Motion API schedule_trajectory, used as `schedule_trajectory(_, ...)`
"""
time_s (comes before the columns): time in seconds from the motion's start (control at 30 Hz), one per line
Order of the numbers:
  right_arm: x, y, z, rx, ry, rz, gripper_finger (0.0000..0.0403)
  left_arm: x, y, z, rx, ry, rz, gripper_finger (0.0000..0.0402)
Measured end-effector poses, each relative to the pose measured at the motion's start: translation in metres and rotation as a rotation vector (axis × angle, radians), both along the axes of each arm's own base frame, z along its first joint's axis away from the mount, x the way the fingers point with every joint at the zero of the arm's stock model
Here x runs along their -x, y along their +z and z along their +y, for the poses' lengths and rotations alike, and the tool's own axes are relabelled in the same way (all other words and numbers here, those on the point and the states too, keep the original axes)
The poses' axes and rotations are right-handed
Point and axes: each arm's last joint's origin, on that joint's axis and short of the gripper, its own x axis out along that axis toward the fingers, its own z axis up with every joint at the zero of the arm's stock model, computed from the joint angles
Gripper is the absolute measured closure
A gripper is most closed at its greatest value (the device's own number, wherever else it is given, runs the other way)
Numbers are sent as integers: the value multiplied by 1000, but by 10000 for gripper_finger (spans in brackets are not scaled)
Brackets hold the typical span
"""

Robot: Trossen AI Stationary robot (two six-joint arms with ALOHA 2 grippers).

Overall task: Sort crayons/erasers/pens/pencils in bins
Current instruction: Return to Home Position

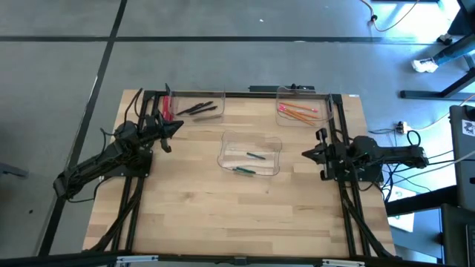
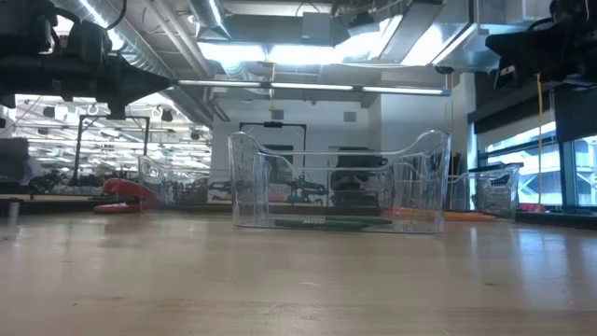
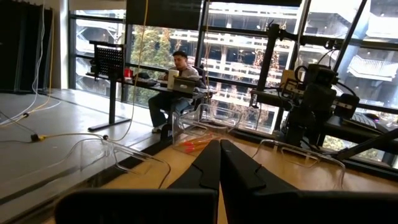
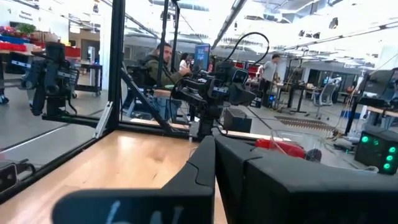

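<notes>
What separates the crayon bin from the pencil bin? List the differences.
The crayon bin holds dark-green crayons; the pencil bin holds orange pencils. The crayon bin sits in the middle of the workspace; the pencil bin stands in the far right corner. Both are clear plastic trays.

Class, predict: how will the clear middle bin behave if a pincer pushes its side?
Probably slides easily: the bin looks thin, light plastic on a smooth table. Its walls likely flex. The crayons inside may roll. The left pincer and right pincer wait at the sides.
</notes>
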Motion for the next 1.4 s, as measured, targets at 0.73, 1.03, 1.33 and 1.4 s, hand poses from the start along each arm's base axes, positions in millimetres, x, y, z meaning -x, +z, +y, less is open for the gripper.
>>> schedule_trajectory(0.73, -2, -18, 1, -304, 57, 212, 395, 0, 0, 0, -1, -1, -1, 401)
schedule_trajectory(1.03, -2, -18, 1, -301, 57, 211, 382, 0, 0, 0, -1, -1, -1, 401)
schedule_trajectory(1.33, -2, -18, 1, -298, 56, 212, 385, 0, 0, 0, -1, -1, -1, 401)
schedule_trajectory(1.4, -2, -18, 1, -298, 56, 211, 385, 0, 0, 0, -1, -1, -1, 401)
